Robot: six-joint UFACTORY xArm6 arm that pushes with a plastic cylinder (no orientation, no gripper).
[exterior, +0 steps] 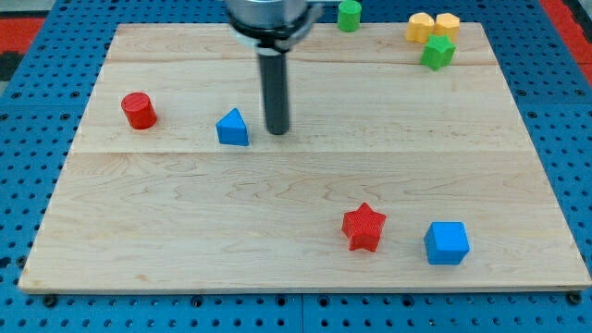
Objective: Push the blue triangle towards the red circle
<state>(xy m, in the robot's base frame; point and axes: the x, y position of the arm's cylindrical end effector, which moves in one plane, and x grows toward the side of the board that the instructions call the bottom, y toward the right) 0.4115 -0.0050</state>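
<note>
Blue triangle (233, 128) sits left-centre on counter (277, 250), red circle (139, 110) further left. No pincer, just rod; my tip (277, 132) is just right of triangle. Push straight left, slightly far, w/ centred contact

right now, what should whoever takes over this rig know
My tip is on the board just to the view's right of the blue triangle, a small gap between them.
The red circle stands further toward the view's left, slightly higher, apart from the triangle.
Done: tip lined up behind the triangle.
Left: push the triangle leftward to the circle.
</note>
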